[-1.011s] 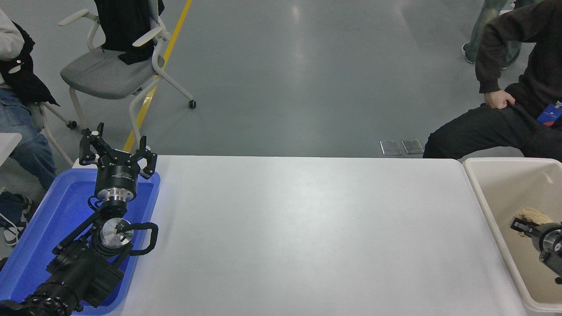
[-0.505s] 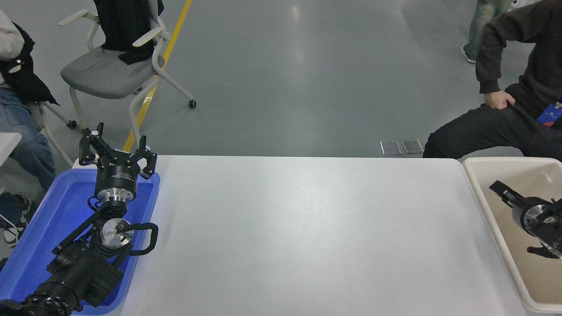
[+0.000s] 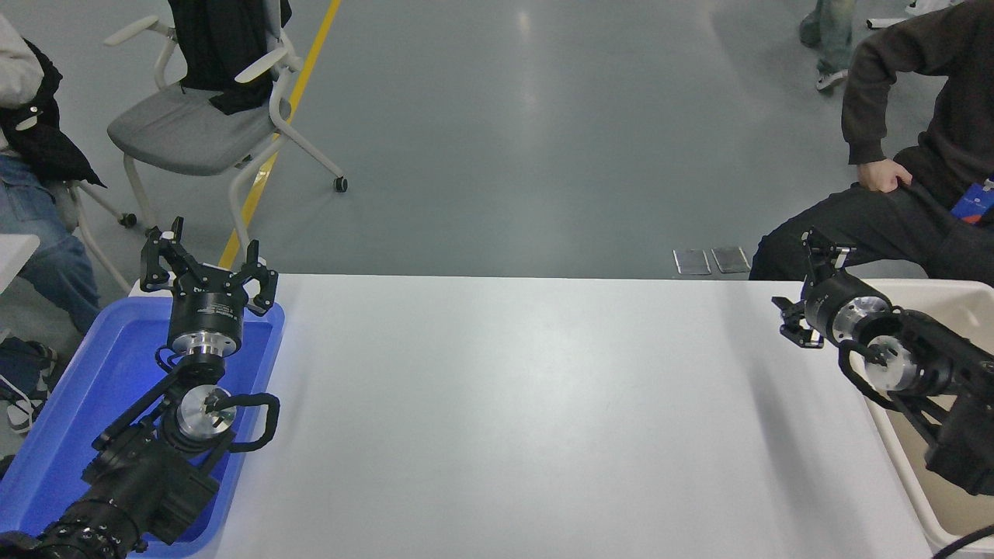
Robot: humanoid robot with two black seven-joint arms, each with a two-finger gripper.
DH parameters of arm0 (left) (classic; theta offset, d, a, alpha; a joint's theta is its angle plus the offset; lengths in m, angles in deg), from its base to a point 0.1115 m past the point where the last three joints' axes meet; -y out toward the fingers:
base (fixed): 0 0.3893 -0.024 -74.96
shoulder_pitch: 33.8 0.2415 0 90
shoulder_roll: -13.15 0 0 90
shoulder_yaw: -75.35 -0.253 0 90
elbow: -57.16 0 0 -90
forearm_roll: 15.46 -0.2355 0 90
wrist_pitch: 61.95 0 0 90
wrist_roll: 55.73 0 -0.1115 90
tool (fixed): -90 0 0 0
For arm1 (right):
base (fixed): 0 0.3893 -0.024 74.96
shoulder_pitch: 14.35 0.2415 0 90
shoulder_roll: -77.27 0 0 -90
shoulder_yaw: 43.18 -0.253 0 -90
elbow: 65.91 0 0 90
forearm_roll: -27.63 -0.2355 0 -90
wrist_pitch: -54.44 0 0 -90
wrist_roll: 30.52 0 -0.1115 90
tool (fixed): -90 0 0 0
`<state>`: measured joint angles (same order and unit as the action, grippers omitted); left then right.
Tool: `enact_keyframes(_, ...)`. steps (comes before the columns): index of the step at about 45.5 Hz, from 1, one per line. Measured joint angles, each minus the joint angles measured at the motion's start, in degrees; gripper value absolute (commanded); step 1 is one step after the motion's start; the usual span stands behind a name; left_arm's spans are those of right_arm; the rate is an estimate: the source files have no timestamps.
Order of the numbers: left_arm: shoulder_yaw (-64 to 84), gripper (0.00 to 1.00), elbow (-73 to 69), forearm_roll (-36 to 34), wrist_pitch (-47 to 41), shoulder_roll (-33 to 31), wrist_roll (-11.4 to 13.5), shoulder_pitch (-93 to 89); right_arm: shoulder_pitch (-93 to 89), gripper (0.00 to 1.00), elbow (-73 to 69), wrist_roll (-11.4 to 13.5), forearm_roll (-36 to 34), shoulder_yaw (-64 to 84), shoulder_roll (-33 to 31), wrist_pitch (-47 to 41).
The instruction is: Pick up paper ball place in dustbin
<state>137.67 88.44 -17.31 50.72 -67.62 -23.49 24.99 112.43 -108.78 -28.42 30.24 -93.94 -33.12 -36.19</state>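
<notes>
The cream-beige dustbin stands at the table's right edge. My right gripper is open and empty, raised over the table's far right corner, just left of the dustbin's rim. Its arm stretches back over the dustbin and covers much of the inside. The paper ball does not show; the place in the dustbin where it lay is hidden by the arm. My left gripper is open and parked over the blue tray at the lower left.
A person in dark clothes sits just beyond the dustbin at the far right, one hand on a thigh. A grey chair and another seated person are at the far left, past the tray.
My right gripper has come up out of the dustbin and swung left and away from me, to the table's far right corner. The paper ball, seen lying in the dustbin a second ago, is now covered.
</notes>
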Motion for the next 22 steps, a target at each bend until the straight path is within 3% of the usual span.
enact_keyframes(10, 0.00, 0.99, 0.01, 0.00, 0.00, 0.00, 0.00, 0.00, -1.48, 1.00, 4.74, -0.28, -10.30, -3.70, 5.81, -8.81)
enact_keyframes(22, 0.00, 0.99, 0.01, 0.00, 0.00, 0.00, 0.00, 0.01, -3.92, 1.00, 9.81, -0.37, -15.07, -5.04, 8.27, -17.29)
